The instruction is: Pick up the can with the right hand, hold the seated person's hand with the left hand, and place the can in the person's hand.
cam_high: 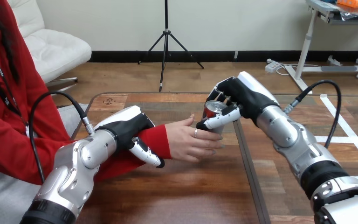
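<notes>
The can [213, 109], silver on top with a red side, is off the desk [191, 196] in the grasp of the right hand [244, 95]. It stands roughly upright. The fingers [224, 94] curl round its far side and the thumb [221, 118] crosses its near side, so the can is pinned between them. It sits just above the fingertip end of the person's hand [191, 140], which lies open over the desk with the thumb raised toward the can. I cannot tell whether can and palm touch. Further left, the left hand [129, 129] lies over the person's wrist [157, 140] in its red sleeve. Its thumb [147, 155] wraps down the near side of the sleeve, clasping it, while its fingers are hidden on the far side.
</notes>
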Robot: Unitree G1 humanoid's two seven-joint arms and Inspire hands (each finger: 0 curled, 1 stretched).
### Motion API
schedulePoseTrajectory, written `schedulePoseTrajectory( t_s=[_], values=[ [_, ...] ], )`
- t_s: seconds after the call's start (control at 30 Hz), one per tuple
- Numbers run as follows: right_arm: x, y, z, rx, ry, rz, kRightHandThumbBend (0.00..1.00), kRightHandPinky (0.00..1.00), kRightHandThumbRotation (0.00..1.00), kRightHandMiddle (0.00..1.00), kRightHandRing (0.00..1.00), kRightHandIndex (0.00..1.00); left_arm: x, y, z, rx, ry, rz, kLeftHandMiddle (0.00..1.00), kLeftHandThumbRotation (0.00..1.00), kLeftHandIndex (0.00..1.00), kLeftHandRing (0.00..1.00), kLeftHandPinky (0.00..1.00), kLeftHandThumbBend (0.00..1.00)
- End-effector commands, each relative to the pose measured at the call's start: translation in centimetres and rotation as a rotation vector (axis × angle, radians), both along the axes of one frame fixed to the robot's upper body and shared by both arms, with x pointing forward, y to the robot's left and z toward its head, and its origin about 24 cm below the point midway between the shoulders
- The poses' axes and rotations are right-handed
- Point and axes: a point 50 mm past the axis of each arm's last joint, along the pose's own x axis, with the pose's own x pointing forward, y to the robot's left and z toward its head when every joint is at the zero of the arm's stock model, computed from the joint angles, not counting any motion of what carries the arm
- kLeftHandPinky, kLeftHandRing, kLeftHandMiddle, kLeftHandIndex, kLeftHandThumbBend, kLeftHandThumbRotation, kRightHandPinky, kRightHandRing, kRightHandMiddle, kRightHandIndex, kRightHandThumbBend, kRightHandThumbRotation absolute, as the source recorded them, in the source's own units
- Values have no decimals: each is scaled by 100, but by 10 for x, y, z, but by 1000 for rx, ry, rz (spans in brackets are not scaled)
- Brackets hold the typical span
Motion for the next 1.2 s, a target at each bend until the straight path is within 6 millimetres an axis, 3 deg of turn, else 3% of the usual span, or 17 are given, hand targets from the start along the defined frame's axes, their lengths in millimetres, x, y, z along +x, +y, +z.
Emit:
schedulePoseTrajectory(
  t_s=[0.0,0.3,0.67,0.97,1.17],
  values=[
    [25,73,206,74,-620,235,80,24,0,36,31,35,13,-70,227,-310,-827,-276,26,0,30,18,12,60],
    [25,75,206,65,-627,239,78,22,0,32,28,33,13,-68,225,-300,-825,-279,27,0,31,19,13,58],
    [23,79,210,57,-637,245,66,19,0,30,25,33,14,-68,222,-288,-822,-268,28,0,31,20,13,58],
    [23,80,213,58,-632,242,66,19,0,28,24,31,15,-66,217,-316,-786,-240,28,0,31,19,13,61],
    [23,79,215,60,-629,237,68,22,0,35,29,37,15,-64,213,-339,-771,-232,29,0,31,20,14,60]
  ],
)
